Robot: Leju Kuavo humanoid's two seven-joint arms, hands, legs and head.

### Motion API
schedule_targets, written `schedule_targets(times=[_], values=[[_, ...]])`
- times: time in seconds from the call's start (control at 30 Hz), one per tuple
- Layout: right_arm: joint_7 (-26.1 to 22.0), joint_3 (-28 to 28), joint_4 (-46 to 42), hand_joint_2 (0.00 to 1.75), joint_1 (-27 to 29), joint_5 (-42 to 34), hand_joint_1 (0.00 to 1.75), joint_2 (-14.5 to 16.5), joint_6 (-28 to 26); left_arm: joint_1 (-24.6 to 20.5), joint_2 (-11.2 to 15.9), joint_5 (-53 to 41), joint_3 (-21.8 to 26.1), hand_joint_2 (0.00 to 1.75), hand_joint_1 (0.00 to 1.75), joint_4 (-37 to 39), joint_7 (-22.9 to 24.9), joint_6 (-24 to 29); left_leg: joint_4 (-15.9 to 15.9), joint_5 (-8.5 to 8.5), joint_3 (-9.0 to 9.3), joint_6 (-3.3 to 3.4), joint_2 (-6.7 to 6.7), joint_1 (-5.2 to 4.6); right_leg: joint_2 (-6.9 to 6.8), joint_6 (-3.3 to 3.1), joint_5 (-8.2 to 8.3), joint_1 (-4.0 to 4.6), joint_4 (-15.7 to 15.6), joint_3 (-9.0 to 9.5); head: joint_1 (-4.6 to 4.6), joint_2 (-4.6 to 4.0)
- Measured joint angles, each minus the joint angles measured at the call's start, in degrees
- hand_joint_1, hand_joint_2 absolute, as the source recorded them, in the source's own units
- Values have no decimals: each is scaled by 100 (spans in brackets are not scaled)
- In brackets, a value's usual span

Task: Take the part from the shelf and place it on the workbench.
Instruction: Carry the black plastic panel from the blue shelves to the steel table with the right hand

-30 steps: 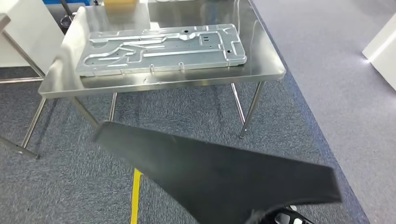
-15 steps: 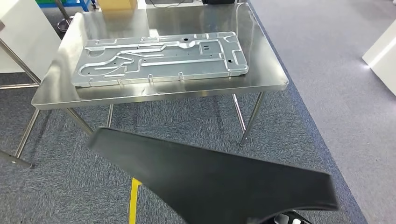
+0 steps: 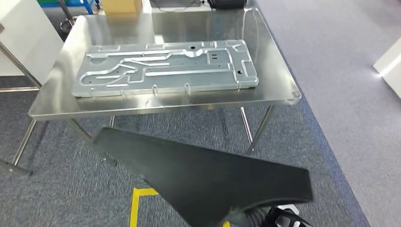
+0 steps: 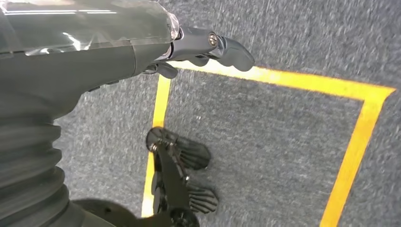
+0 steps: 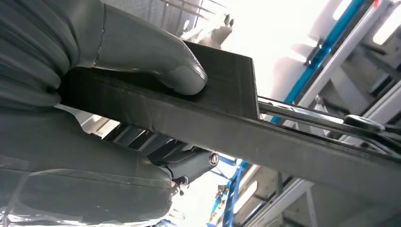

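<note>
The right hand clamps the flat black triangular panel, carrying step; left hand seems empty; next, reach the steel workbench

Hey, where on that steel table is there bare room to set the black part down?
The workbench is mostly crowded by the metal plate. Bare patches: the far strip between the plate and the cardboard box, and narrow margins along the near and right edges.

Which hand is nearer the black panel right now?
Right. The right hand grips the black panel, thumb pressed on its face. The left hand hangs over the carpet, holding nothing.
</note>
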Motion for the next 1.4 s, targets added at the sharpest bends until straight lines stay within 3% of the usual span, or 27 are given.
schedule_targets(times=[0.07,0.1,0.17,0.23,0.27,0.37,0.4,0.43,0.53,0.6,0.7,0.73,0.77,0.8,0.87,0.93,1.03,1.1,1.2,1.23,1.27,1.3,1.37,1.4], values=[[-1,-3,-1,175,-11,-10,168,-1,-4,-13,-4,2,1,175,0,-2,-1,-2,221,-12,-66,-54,34,-4,-12,-48,-17,-36,-76,131,-11,0],[-1,-3,-2,175,-17,-13,168,-1,-4,-25,-8,3,2,175,0,-3,0,-3,480,-72,-209,-77,53,5,-21,-64,-37,-54,-105,194,-20,0],[1,-3,0,175,-25,-14,168,1,-1,-34,-17,13,2,175,0,-3,2,-4,1161,-328,-654,-127,87,36,-37,-81,-107,-66,-124,276,-42,0],[3,-3,2,175,-24,-14,168,1,4,-16,-16,32,5,175,0,-3,4,-4,1525,-521,-1002,-165,104,68,-38,-68,-193,-76,-124,364,-44,0],[4,-3,3,175,-24,-14,168,1,7,-8,-16,40,7,175,0,-3,5,-3,1443,-453,-1049,-182,110,81,-37,-55,-240,-84,-123,424,-43,0],[4,-3,3,175,-25,-14,168,1,23,3,-17,52,9,175,0,-3,10,-2,460,267,-828,-204,135,112,-41,20,-397,-100,-111,615,-43,0],[4,-2,4,175,-27,-14,168,1,28,2,-18,52,10,175,0,-3,11,-2,217,405,-770,-183,144,106,-41,56,-443,-99,-103,647,-44,0],[3,-1,4,175,-29,-14,168,4,32,7,-19,52,12,175,0,-3,14,-2,99,476,-739,-147,148,95,-41,97,-481,-95,-98,666,-43,0],[2,7,0,175,-39,-16,168,16,26,19,-20,52,14,175,0,-3,15,0,59,466,-646,-9,135,81,-40,211,-535,-98,-28,719,-37,0],[0,11,-3,175,-61,-23,168,21,19,-1,-19,52,15,175,0,-4,11,0,30,432,-558,57,123,84,-44,258,-638,-115,272,598,-34,0],[-2,13,-6,175,-71,-42,168,27,6,-17,-11,51,13,175,0,-7,-3,-3,24,347,-468,118,113,54,-46,282,-983,-119,1290,-93,-33,0],[-2,13,-6,175,-67,-47,168,27,3,-16,-9,50,13,175,0,-7,-8,-4,24,305,-422,128,110,36,-46,269,-1036,-113,1494,-292,-34,0],[-1,12,-7,175,-65,-51,168,28,2,-13,-7,50,14,175,0,-8,-10,-5,23,258,-363,135,106,16,-46,237,-989,-99,1512,-401,-33,0],[-1,10,-12,175,-64,-54,168,28,-2,-12,-6,49,14,175,0,-8,-10,-7,21,209,-294,140,101,-4,-45,184,-822,-74,1329,-410,-33,0],[-3,2,-37,175,-65,-61,168,30,-14,-13,-14,46,15,175,0,-7,-14,-14,17,107,-155,137,89,-34,-34,23,-278,25,635,-262,-37,0],[-3,-11,-66,175,-71,-74,168,30,-40,-20,-29,44,15,175,0,-5,-22,-19,-4,25,-79,101,67,-42,-3,-112,13,116,146,-135,-44,0],[-2,-36,-124,175,-99,-104,168,27,-82,-21,-20,48,15,175,0,-7,-34,-22,50,8,-11,25,60,-50,16,-168,47,109,-34,11,-44,0],[-5,-48,-161,175,-149,-117,168,27,-99,-28,-6,52,15,175,0,-10,-44,-29,356,-68,-105,-27,73,-50,3,-184,20,57,-122,160,-60,0],[-10,-56,-175,175,-222,-126,168,24,-110,-40,-5,55,15,175,0,-12,-51,-34,1259,-458,-676,-138,94,26,-13,-184,-73,19,-157,290,-87,0],[-11,-57,-174,175,-232,-128,168,22,-111,-33,-4,56,15,175,0,-12,-51,-33,1446,-519,-845,-180,101,56,-11,-166,-112,6,-156,328,-85,0],[-11,-57,-173,175,-245,-131,168,19,-111,-25,-3,56,15,175,0,-12,-51,-31,1465,-463,-937,-217,106,85,-7,-142,-156,-12,-155,375,-86,0],[-11,-58,-170,175,-270,-134,168,14,-114,-19,-3,57,15,175,0,-12,-51,-28,1289,-278,-936,-254,112,112,-1,-111,-202,-36,-150,432,-86,0],[-11,-61,-163,175,-338,-138,168,1,-132,-16,-3,61,15,175,0,-12,-53,-25,607,250,-755,-319,120,160,5,-35,-308,-80,-133,557,-85,0],[-11,-64,-159,175,-372,-133,168,-7,-150,-20,-4,64,15,175,0,-11,-58,-25,298,371,-677,-324,125,159,5,7,-354,-89,-114,594,-92,0]])
